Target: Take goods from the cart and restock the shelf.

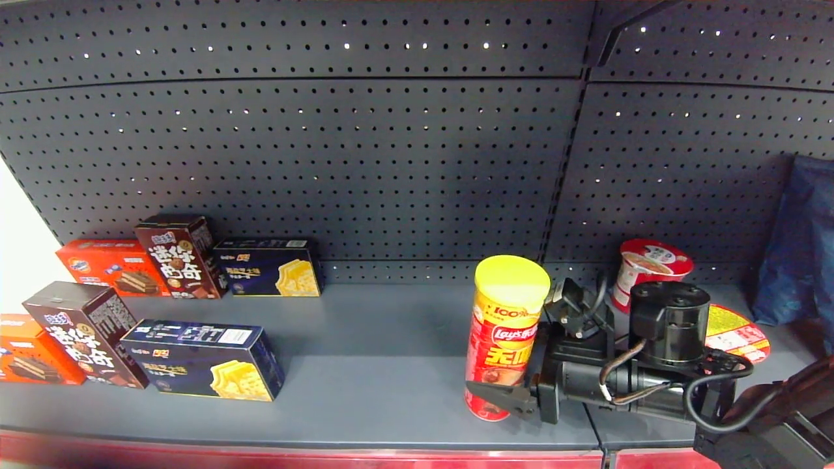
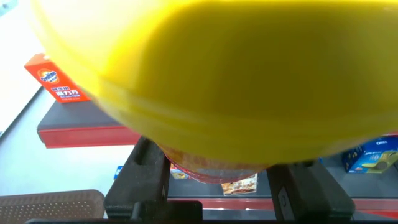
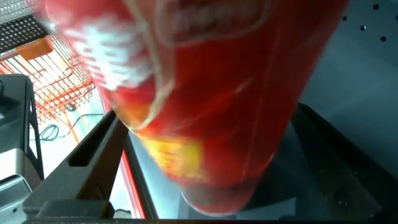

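Note:
A red chips can with a yellow lid stands upright on the grey shelf, right of the middle. My right gripper is open around the can's lower part, with one finger in front of its base and the other hidden behind it. In the right wrist view the same can sits between both fingers. My left gripper is shut on a second can, whose yellow lid is close to the camera and whose red body shows below it.
Snack boxes stand at the shelf's left end. A red noodle cup, a second noodle cup and a blue bag sit at the right. A pegboard wall backs the shelf. The orange wire cart shows in the right wrist view.

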You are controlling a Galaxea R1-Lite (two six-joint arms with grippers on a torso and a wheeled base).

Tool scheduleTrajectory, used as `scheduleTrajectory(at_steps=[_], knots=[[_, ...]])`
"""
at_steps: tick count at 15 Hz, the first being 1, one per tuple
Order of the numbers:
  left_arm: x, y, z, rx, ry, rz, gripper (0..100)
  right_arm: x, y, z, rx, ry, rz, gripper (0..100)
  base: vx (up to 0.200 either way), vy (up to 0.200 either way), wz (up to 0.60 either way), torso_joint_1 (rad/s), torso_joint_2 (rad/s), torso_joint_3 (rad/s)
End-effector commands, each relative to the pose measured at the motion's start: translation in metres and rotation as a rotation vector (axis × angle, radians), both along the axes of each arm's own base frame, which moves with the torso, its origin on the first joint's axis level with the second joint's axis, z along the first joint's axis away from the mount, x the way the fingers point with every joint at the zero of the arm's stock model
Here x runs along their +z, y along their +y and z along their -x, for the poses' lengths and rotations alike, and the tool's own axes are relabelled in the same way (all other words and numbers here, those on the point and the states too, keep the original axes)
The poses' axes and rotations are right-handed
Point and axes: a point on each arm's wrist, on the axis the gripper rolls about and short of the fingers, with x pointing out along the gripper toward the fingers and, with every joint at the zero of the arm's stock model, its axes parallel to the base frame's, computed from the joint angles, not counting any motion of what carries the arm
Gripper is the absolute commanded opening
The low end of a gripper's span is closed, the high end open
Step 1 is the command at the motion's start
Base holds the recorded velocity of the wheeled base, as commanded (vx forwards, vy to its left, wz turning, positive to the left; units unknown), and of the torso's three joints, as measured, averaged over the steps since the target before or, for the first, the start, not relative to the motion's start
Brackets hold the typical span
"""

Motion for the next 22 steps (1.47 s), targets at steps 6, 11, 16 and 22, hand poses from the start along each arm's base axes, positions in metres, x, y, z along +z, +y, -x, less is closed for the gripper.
scheduleTrajectory(at_steps=[6, 11, 16, 22], knots=[[0.0, 0.0, 0.0, -0.001, 0.0, 0.0, 0, 0.009, -0.019, 0.014, -0.025, -0.011, -0.008, 100, 0.0, 0.0, 0.0, 0.0, 0.0, 0.0], [0.0, 0.0, 0.0, -0.001, -0.002, 0.0, 0, 0.02, -0.035, 0.04, -0.025, -0.035, -0.025, 100, 0.0, 0.0, 0.0, 0.0, 0.0, 0.0], [-0.006, -0.001, 0.005, -0.003, -0.017, -0.002, 0, 0.038, -0.061, 0.072, -0.059, -0.098, -0.064, 100, 0.0, 0.0, 0.0, 0.0, 0.0, 0.0], [0.006, -0.001, 0.011, -0.03, -0.069, -0.009, 0, 0.069, -0.116, 0.146, -0.223, -0.106, -0.047, 100, 0.0, 0.0, 0.0, 0.0, 0.0, 0.0]])
